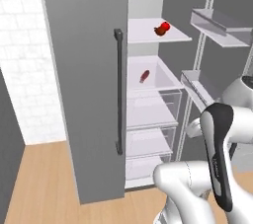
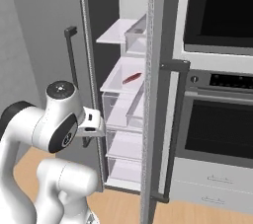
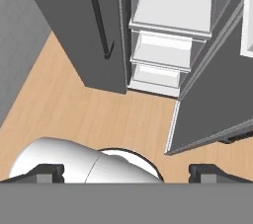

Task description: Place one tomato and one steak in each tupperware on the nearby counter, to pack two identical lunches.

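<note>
- The robot stands in front of an open fridge (image 1: 148,99), only the right door swung wide; the arm is folded low and near the base, well apart from the shelves.
- A tomato (image 1: 162,28) sits on an upper shelf, and a dark red, flat item that reads as a steak (image 1: 144,76) lies in the tray-like shelf below it (also seen in the right base view (image 2: 132,77)).
- The gripper (image 3: 126,172) points down at the wooden floor (image 3: 74,109), its jaws spread as wide as they go and holding nothing.
- Judged step: the very start, fetching the first food item; nothing is packed yet.
- Next move calls for lifting the hand to shelf height and reaching far in between the doors, jaws around the tomato or the steak (second of each and both tupperware lie elsewhere).
</note>
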Controlling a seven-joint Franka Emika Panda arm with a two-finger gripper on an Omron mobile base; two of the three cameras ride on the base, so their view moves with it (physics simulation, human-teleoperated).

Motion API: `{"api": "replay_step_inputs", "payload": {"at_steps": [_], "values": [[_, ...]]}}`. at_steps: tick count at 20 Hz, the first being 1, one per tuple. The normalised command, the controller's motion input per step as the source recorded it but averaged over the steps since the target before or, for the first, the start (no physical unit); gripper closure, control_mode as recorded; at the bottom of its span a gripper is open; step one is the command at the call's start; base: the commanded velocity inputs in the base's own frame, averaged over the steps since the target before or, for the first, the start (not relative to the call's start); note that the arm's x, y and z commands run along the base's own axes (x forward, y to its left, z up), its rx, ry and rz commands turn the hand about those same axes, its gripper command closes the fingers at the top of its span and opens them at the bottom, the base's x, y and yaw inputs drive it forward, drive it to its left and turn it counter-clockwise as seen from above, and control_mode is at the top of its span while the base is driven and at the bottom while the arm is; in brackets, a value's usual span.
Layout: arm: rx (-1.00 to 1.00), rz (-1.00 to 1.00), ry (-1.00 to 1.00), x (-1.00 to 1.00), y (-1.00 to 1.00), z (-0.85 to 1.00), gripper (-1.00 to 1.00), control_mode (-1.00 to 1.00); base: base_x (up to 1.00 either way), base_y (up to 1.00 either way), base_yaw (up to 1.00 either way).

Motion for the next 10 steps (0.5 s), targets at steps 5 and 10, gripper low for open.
{"api": "replay_step_inputs", "payload": {"at_steps": [5, 10], "values": [[0.00, 0.00, 0.00, 0.00, 0.00, 0.00, -1.00, 1.00, 0.57, 0.59, -0.11], [0.00, 0.00, 0.00, 0.00, 0.00, 0.00, -1.00, 1.00, 0.41, 0.01, -0.11]]}}
